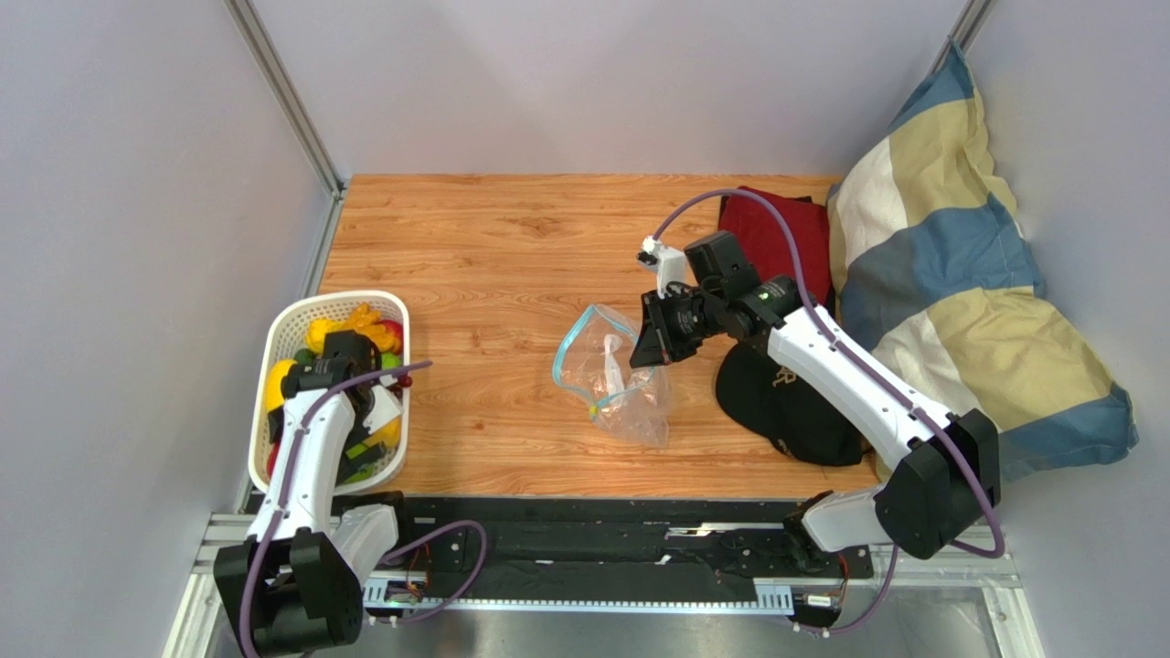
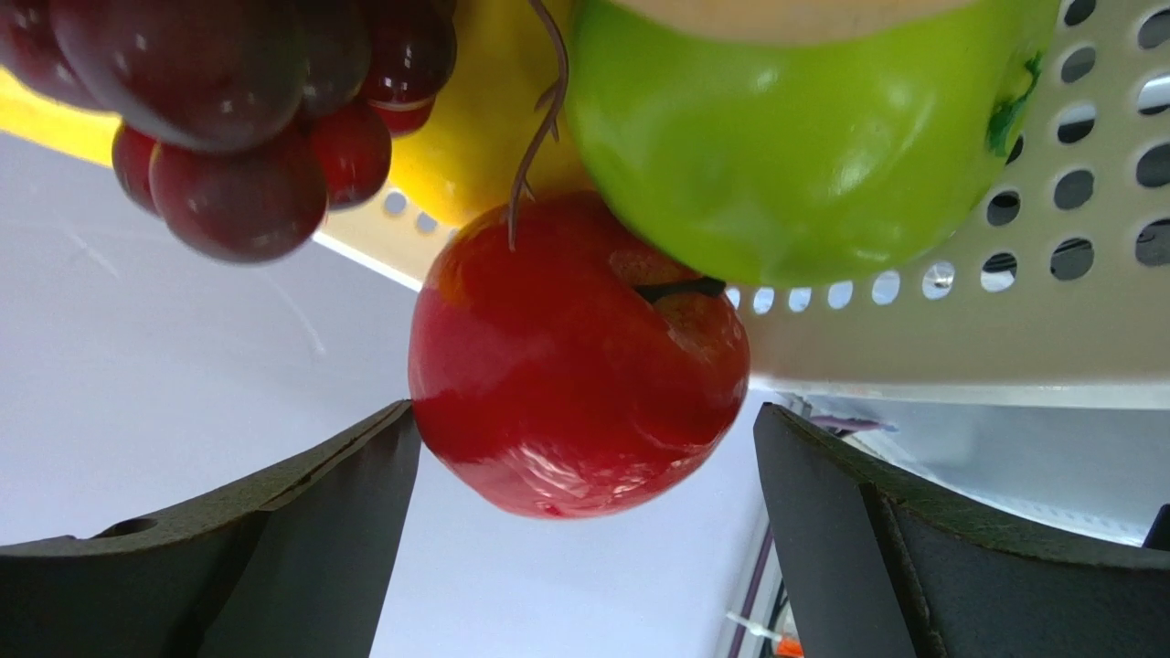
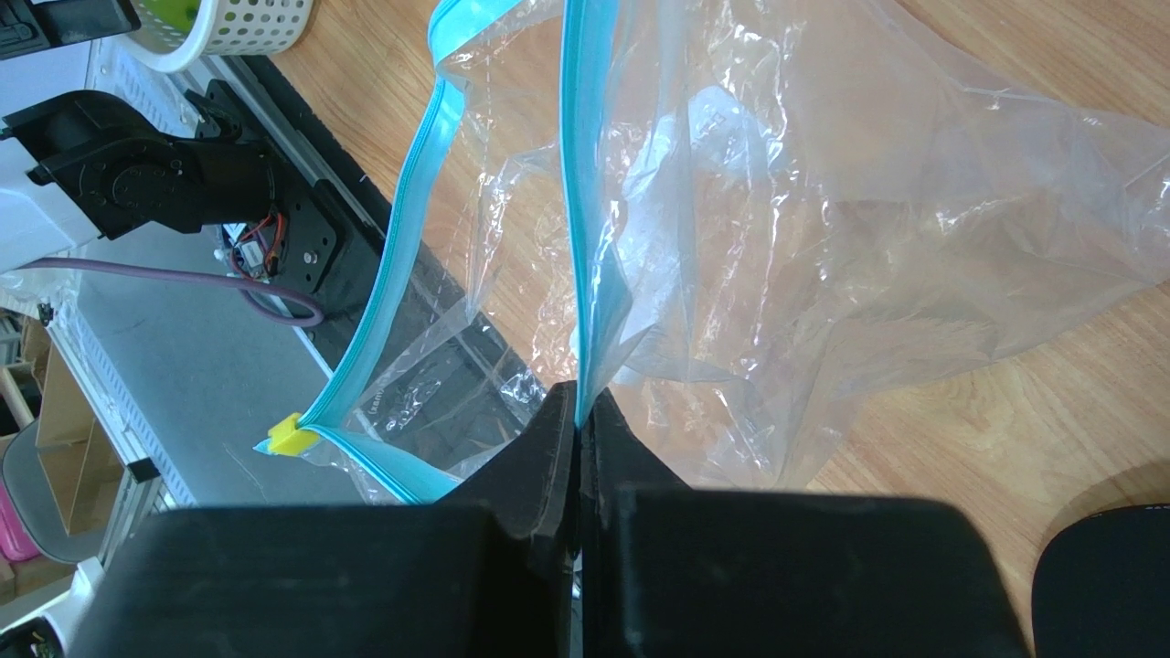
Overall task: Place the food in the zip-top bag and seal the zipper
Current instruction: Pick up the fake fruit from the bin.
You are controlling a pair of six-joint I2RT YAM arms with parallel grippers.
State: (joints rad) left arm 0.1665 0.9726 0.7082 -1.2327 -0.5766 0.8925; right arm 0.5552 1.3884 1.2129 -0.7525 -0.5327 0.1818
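Pinching bag (image 1: 614,377) lip in closed right gripper (image 3: 578,407) to prop mouth open. Well left of bag, straddling red apple (image 2: 577,370) in basket (image 2: 961,315) with wide-spread left gripper (image 2: 584,439), seemingly ready to clamp.

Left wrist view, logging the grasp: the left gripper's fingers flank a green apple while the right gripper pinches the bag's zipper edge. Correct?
No: the left wrist view shows the left gripper flanking the red apple, the green apple beside it. The right gripper does pinch the zipper.

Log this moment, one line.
left gripper: open, flanking red apple in basket | right gripper: shut on zipper of open zip-top bag
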